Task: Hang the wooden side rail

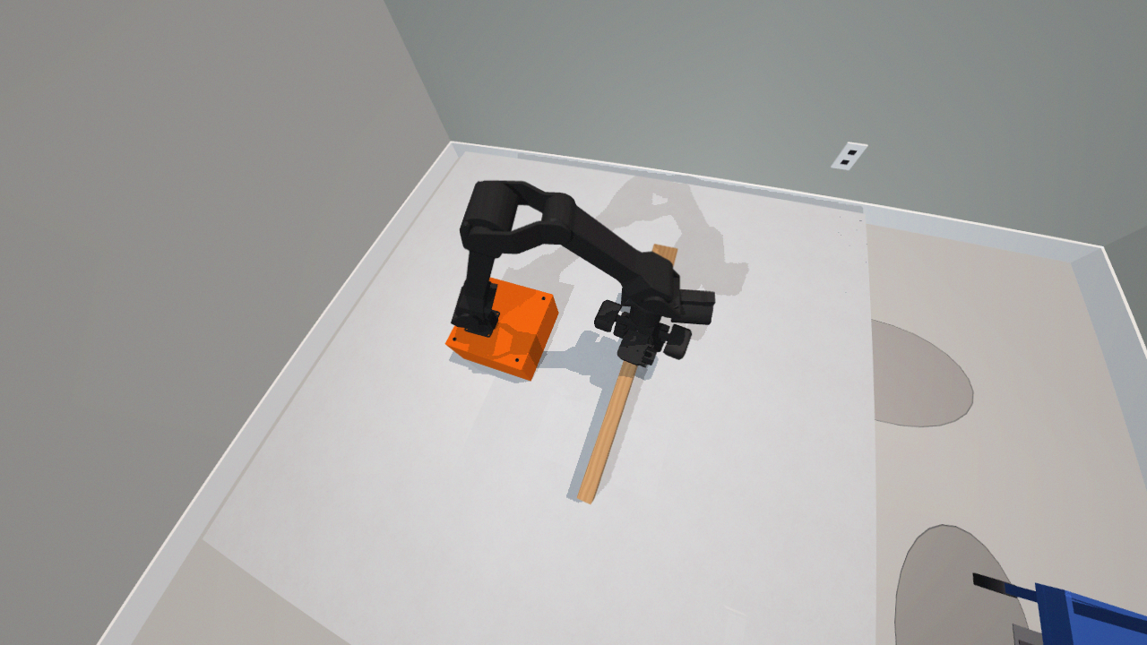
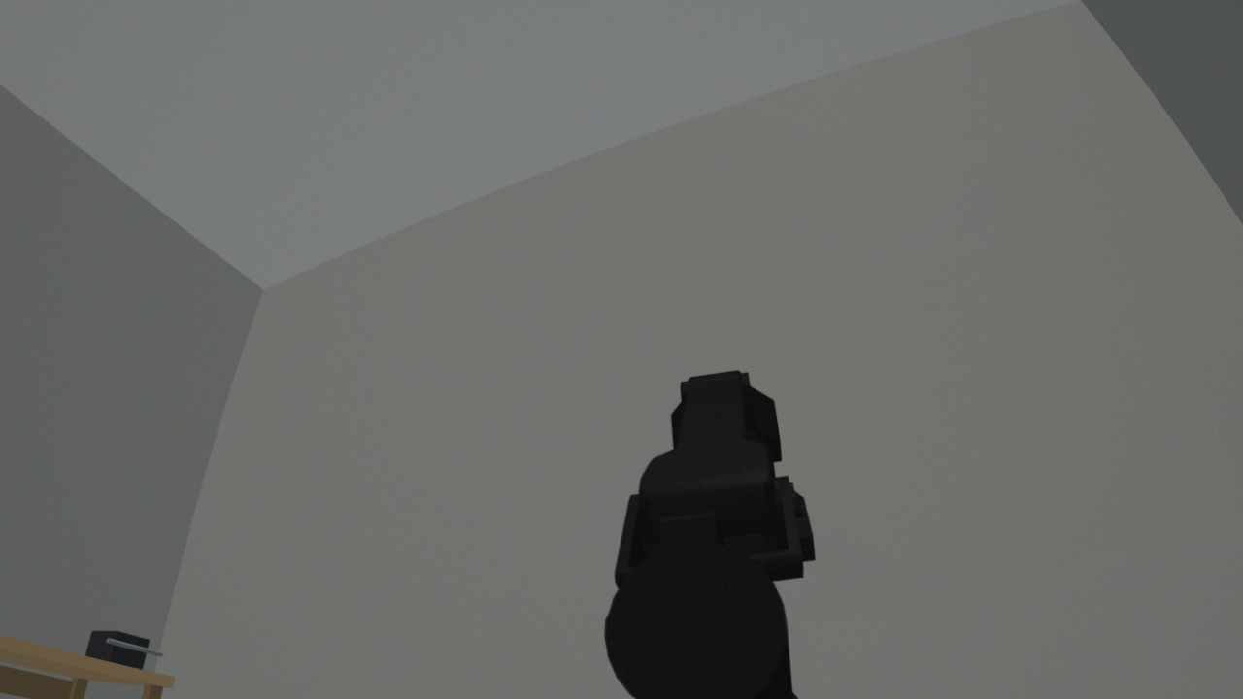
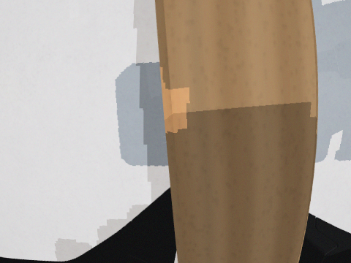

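Note:
The wooden side rail (image 1: 608,437) (image 3: 241,58) runs from the front of the table up under the arm in the top view; its shadow lies just left of it. My gripper (image 1: 632,362) (image 3: 213,195) is shut on the rail, with black finger parts on both sides of it in the wrist view. A wooden end (image 1: 665,252) shows behind the arm, in line with the rail. I cannot tell whether it is the headboard post or the rail's other end. The hooks, slot and pins are not visible. Contact of the rail's near end with the table is unclear.
The arm stands on an orange base block (image 1: 525,316), left of the rail. Walls rise behind the white surface (image 1: 721,481). A blue object (image 1: 1099,614) is at the lower right. The exterior view shows the dark arm (image 2: 704,608) and a wooden table edge (image 2: 104,669).

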{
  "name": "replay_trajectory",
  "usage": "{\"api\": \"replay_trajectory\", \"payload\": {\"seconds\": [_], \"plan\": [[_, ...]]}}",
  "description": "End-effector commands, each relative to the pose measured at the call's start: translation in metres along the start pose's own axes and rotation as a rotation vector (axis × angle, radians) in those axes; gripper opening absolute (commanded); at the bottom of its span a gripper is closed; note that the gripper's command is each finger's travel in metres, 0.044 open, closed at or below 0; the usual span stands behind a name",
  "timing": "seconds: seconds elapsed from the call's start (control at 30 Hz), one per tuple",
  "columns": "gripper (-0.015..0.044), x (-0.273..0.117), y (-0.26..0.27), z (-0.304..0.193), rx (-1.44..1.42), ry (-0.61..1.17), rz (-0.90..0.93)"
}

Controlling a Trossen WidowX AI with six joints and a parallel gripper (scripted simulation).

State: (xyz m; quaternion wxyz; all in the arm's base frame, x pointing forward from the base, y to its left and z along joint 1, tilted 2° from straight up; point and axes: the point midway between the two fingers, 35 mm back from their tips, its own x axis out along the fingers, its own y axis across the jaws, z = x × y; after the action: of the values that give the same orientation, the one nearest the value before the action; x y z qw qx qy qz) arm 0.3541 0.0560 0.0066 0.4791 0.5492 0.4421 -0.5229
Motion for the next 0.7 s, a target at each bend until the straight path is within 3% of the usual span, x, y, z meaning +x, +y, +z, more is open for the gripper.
{"api": "replay_trajectory", "payload": {"seconds": [0.0,0.67], "plan": [[0.0,-0.0025,0.0013,-0.0015,0.008,0.004,0.01],[0.0,-0.0034,0.0029,-0.0037,0.008,0.004,0.01]]}}
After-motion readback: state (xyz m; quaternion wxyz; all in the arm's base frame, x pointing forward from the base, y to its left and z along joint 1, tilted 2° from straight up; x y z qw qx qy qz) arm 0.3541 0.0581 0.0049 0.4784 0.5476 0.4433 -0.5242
